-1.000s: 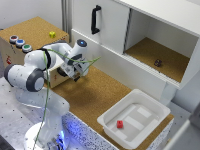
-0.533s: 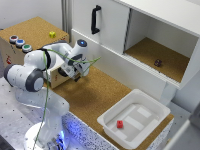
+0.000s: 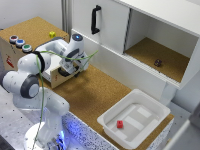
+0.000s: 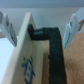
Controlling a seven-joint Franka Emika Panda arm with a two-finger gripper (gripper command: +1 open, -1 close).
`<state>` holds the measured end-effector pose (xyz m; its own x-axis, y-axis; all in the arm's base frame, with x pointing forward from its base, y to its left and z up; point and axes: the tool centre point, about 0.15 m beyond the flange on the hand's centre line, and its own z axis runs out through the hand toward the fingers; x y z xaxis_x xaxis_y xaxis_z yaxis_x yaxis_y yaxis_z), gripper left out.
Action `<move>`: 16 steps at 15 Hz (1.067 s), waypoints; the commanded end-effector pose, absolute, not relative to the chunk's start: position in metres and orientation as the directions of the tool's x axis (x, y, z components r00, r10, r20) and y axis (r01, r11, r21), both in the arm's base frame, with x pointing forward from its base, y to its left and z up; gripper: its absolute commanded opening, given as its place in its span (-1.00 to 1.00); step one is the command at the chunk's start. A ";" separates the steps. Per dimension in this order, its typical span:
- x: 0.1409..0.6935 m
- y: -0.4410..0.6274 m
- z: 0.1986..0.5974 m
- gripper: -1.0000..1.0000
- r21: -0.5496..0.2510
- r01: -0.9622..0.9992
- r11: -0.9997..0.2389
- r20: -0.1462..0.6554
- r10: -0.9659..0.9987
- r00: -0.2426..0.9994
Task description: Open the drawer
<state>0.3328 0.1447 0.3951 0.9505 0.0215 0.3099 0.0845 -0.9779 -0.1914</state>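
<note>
The drawer (image 3: 56, 79) has a light plywood front and sticks out far from the cork-topped wooden box (image 3: 30, 31) on the exterior view's left. My gripper (image 3: 69, 69) points down at the drawer's front. In the wrist view the plywood front (image 4: 22, 55) and its black handle (image 4: 49, 40) lie between my fingers. One finger (image 4: 7, 27) stands on the panel's far side and the other (image 4: 73, 26) just outside the handle. The jaws are wide apart, so the gripper (image 4: 40, 29) is open and grips nothing.
Coloured buttons (image 3: 20, 43) and a small yellow object (image 3: 52, 34) sit on the box top. A white cabinet door with a black handle (image 3: 95, 19) stands behind. A white tub (image 3: 134, 119) holding a small red piece (image 3: 120, 124) sits on the cork table.
</note>
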 end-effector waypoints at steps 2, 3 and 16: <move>0.331 0.213 0.458 1.00 -0.003 0.179 -0.984 0.388 0.164 0.907; 0.334 0.220 0.460 1.00 -0.002 0.202 -0.979 0.391 0.186 0.901; 0.446 0.395 0.489 1.00 -0.024 0.757 -0.653 0.298 0.718 0.629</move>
<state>0.3714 0.3191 0.4760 0.6851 0.5220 0.5081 0.6168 -0.7868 -0.0232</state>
